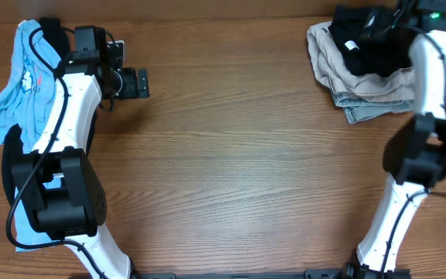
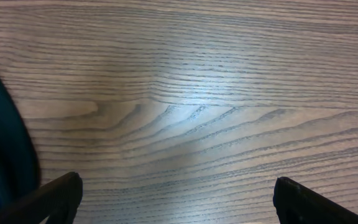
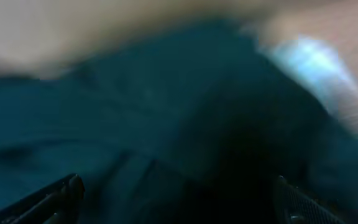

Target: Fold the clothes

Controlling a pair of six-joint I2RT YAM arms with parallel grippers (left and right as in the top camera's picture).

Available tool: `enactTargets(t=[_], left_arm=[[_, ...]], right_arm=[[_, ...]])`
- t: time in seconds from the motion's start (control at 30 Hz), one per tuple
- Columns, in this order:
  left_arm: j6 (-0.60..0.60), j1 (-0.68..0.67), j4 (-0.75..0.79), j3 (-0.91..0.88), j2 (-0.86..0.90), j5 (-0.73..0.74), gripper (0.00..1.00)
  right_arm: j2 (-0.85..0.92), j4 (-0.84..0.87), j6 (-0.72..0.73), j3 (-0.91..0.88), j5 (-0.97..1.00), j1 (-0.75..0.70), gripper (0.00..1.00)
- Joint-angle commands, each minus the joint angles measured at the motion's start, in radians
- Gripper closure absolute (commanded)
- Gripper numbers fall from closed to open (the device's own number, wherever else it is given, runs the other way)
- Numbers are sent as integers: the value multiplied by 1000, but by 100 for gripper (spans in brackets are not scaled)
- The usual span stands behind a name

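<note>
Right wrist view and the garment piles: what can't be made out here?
- Right wrist view: motion blur; the dark fabric shows no seams or edges.
- Overhead: the right pincer is hidden above the black garment.
- Overhead: the light blue printed T-shirt is partly covered by the left arm.

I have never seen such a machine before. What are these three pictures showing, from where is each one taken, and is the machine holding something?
The overhead picture looks down on a wooden table with two white and black robot arms. The left gripper is open over bare wood, holding nothing. Beside that arm lies a light blue T-shirt. At the far right corner is a pile of beige and pale denim pieces with a black garment on top.

The other two pictures come from cameras on the wrists. The left one shows only wood between its fingers. The right one is blurred, with dark fabric filling the view; its gripper is open, and no grip shows.
</note>
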Motion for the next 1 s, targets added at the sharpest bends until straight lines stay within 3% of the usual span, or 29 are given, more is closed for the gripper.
enactTargets(t=[0.0, 0.17, 0.43, 0.67, 0.8, 0.97], left_arm=[[-9, 4, 3, 10, -4, -3, 0], [-9, 4, 3, 10, -4, -3, 0], [-9, 4, 3, 10, -4, -3, 0], [-9, 4, 3, 10, -4, -3, 0], [-9, 4, 3, 10, -4, -3, 0], [-9, 4, 3, 10, -4, -3, 0]], right_arm=[[141, -32, 7, -5, -105, 13, 0], [254, -90, 18, -5, -120, 37, 0], [182, -169, 55, 82, -120, 29, 0], [-27, -340, 55, 314, -119, 21, 0], [-227, -507, 74, 522, -122, 23, 0], [-448, -673, 77, 644, -128, 26, 0]])
